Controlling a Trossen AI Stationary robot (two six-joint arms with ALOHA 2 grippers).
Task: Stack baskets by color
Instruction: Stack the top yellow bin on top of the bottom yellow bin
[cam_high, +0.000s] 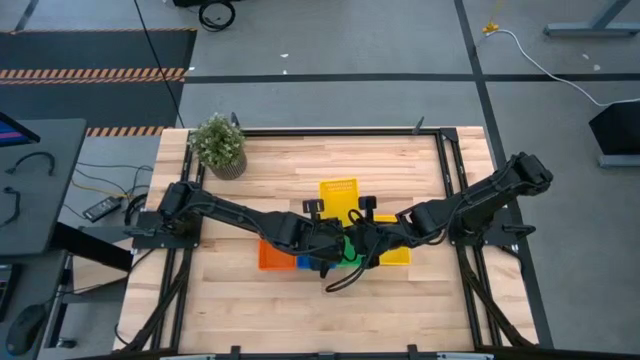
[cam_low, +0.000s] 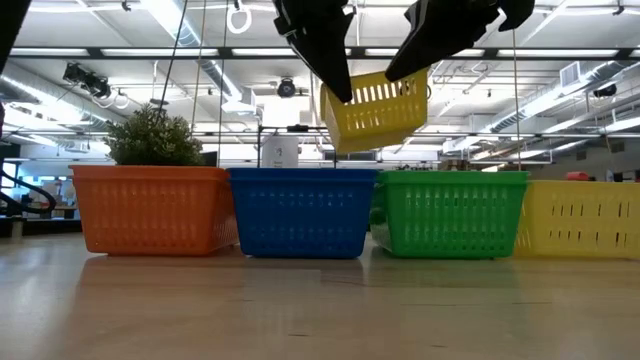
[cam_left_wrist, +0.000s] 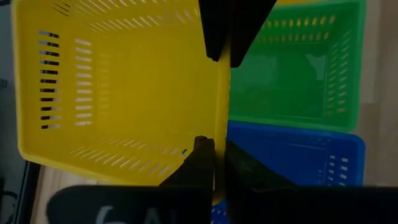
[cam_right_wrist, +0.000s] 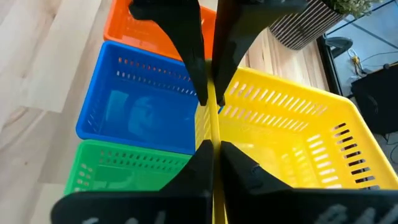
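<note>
Gripping one yellow basket (cam_low: 378, 108) aloft, both grippers (cam_left_wrist: 214, 102) (cam_right_wrist: 210, 121) pinch its rim; orange (cam_low: 152, 208), blue (cam_low: 300, 212), green (cam_low: 452, 213), yellow (cam_low: 585, 218) baskets line the worktop (cam_high: 400, 160).

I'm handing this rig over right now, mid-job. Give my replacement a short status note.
Left pincer: shut on one rim of the raised yellow basket.
Right pincer: shut on the same basket's rim, close to the left one.
That basket hangs tilted above the row on the table: orange basket, blue basket, green basket, second yellow basket.
Done: basket lifted.
Left: nest it into the yellow one at the row's end. Whether the other colours are already doubled cannot be told.
</note>
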